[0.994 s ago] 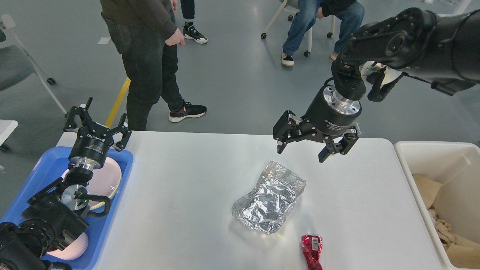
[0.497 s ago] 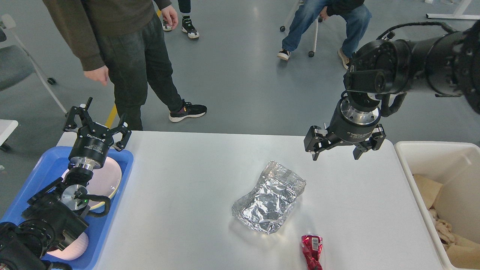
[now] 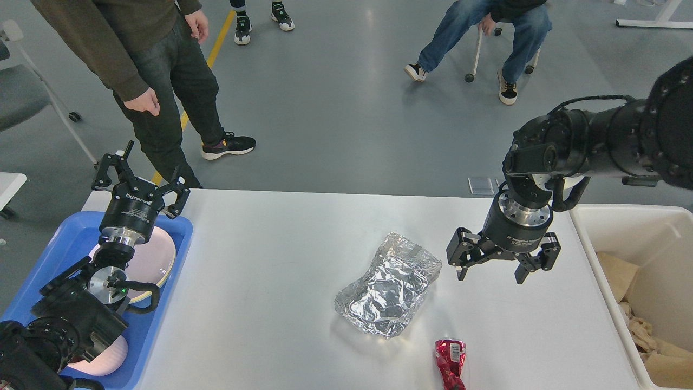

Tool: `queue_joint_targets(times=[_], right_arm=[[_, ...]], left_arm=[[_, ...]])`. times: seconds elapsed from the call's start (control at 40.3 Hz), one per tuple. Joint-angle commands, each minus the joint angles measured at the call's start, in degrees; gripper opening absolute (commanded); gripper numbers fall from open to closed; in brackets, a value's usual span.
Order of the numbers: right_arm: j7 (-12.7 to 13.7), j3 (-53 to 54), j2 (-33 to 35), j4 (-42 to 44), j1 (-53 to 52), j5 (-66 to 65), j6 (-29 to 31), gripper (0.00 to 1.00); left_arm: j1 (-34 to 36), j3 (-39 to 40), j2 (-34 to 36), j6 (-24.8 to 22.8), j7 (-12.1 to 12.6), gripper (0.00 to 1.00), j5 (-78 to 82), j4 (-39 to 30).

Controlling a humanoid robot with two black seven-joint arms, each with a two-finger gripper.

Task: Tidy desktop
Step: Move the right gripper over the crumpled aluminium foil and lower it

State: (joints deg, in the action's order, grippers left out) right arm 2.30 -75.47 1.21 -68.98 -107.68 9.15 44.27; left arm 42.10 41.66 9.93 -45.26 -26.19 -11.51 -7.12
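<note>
A: Desktop state?
B: The desktop (image 3: 260, 303) is white, matte, flat and rectangular, with rounded far corners; its near edge is cut off by the frame.
A: Surface?
B: Mostly bare, faint glare mid-top, with soft shadows on the right half.

The right gripper (image 3: 491, 272) carries white lettering on its black cylindrical body, reading roughly "2F Adaptive Gripper". The left gripper (image 3: 139, 179) bears a white brand word, upside down from here, seemingly "ROBOTIQ". The crushed red can's (image 3: 450, 362) label is illegible.
</note>
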Motion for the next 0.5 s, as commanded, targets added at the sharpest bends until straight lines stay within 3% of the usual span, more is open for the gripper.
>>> queue_joint_targets(times=[0.0,0.149,0.348,0.472], right_arm=[[0.16,1.55,3.61,0.86,0.71,5.86,-0.24,1.0],[0.42,2.08,4.5,3.85,1.59,10.53,-0.94,1.0],[0.86,5.33,4.5,4.47,5.02,9.75,-10.51,1.0],[3.32,6.3,3.62,4.64,7.91,9.48,-14.38,1.0]], left_arm=[[0.0,0.0,0.0,0.0,-0.01,0.96,0.0,0.0],[0.0,0.0,0.0,0.0,-0.01,0.96,0.0,0.0],[0.0,0.0,0.0,0.0,-0.01,0.96,0.0,0.0],[0.0,0.0,0.0,0.0,-0.01,0.96,0.0,0.0]])
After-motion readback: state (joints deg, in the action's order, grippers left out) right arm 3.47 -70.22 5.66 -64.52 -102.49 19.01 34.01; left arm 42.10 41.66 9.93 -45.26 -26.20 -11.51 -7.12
